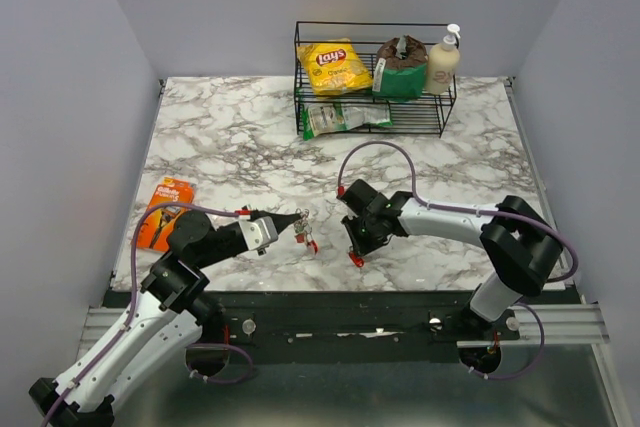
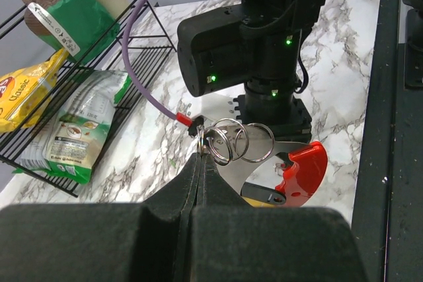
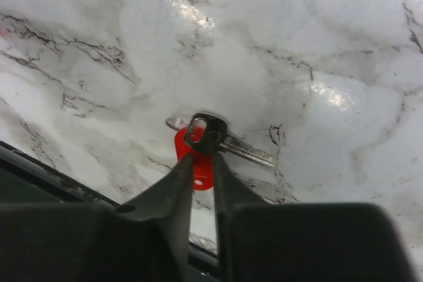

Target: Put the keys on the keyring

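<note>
Where the two arms meet near the front edge of the marble tabletop (image 1: 230,137), we see the left hand (image 1: 291,224) pressed together, pinching the keyring (image 2: 225,142) at its fingertips. A silvery flat piece (image 2: 232,175) and a red piece (image 2: 305,168) hang with the ring. Just to the right, apart from it, the right hand (image 1: 355,250) points down at the tabletop. Its fingers (image 3: 178,176) stand a narrow gap apart, with the red tag (image 3: 196,166) of a key (image 3: 228,144) between them. We cannot tell whether they press on the tag. An orange razor pack (image 1: 165,209) lies at the left edge, and a wire rack (image 1: 400,134) with snack bags stands at the back.
</note>
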